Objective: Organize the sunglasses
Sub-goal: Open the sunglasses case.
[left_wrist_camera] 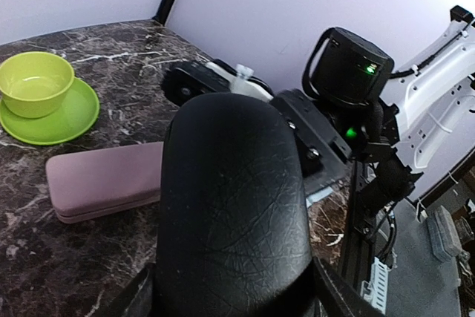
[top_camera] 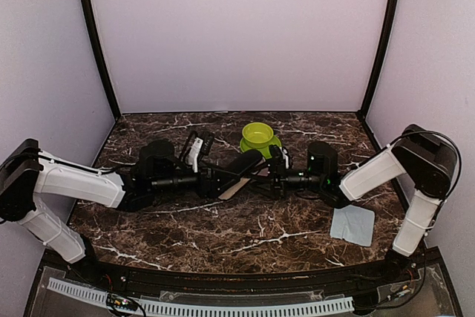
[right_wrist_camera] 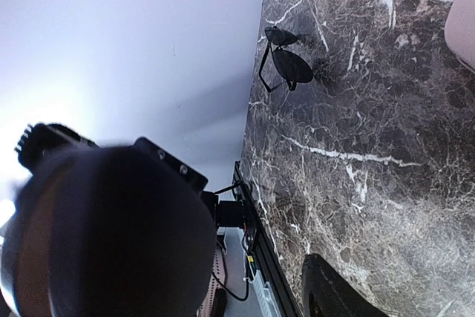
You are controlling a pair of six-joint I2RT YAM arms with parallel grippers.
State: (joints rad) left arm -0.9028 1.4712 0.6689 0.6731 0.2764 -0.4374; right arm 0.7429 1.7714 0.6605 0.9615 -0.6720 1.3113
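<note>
The black-framed sunglasses (right_wrist_camera: 286, 61) with dark lenses lie on the marble table (right_wrist_camera: 371, 183) near its edge, away from both grippers. I cannot pick them out in the top view. The red-framed pair is out of view. My left gripper (top_camera: 226, 176) is shut on the black oblong case (left_wrist_camera: 234, 206), which it holds above the table and which fills its view (left_wrist_camera: 234, 287). My right gripper (top_camera: 273, 168) meets the case's other end (right_wrist_camera: 111, 235). Its one visible finger (right_wrist_camera: 334, 291) stands apart from the case, and the other finger is hidden.
The pink case (left_wrist_camera: 104, 180) lies on the table below the grippers (top_camera: 236, 185). A green bowl on a green saucer (top_camera: 258, 137) stands behind it. A light blue cloth (top_camera: 352, 224) lies at the front right. Walls enclose three sides.
</note>
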